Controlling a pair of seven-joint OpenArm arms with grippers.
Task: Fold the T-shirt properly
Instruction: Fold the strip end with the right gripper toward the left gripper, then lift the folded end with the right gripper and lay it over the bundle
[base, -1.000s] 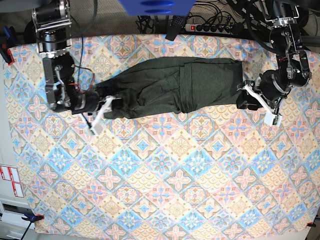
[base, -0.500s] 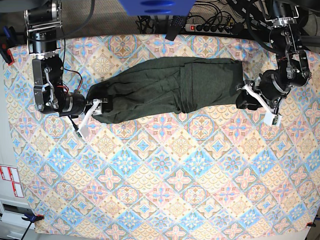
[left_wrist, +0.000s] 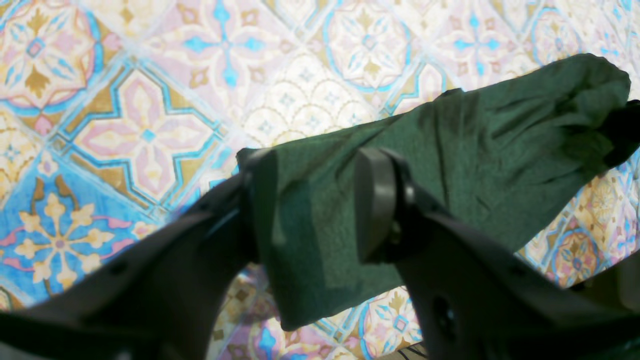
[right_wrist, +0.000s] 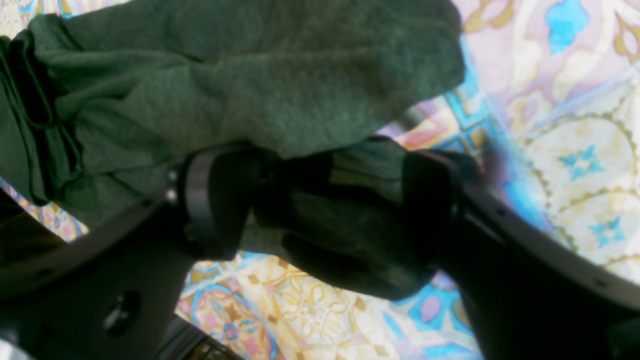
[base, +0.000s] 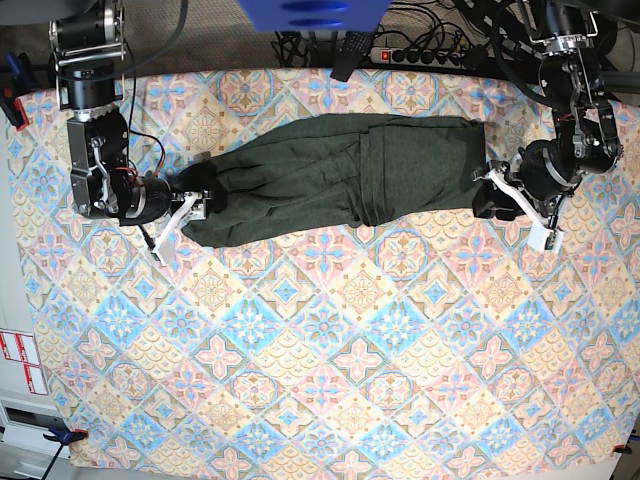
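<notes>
The dark olive-green T-shirt (base: 340, 170) lies stretched in a long band across the far half of the table. At the band's right end in the base view, my left gripper (base: 495, 205) is part open around a fold of the T-shirt (left_wrist: 450, 150), which fills the gap in the left gripper (left_wrist: 312, 200). At the band's left end is my right gripper (base: 180, 222). In the right wrist view the right gripper (right_wrist: 322, 205) stands open and wide. A dark bunch of the T-shirt (right_wrist: 250, 75) rests loosely between its fingers (right_wrist: 215, 200).
A patterned tablecloth (base: 320, 350) covers the whole table. A power strip (base: 430, 55) and cables lie beyond the back edge. A blue object (base: 310, 12) hangs over the back middle. A red clamp (base: 10, 105) sits at the left edge.
My right gripper drew the shirt's end further to the left in the base view, then opened its jaws. The left arm has not moved.
</notes>
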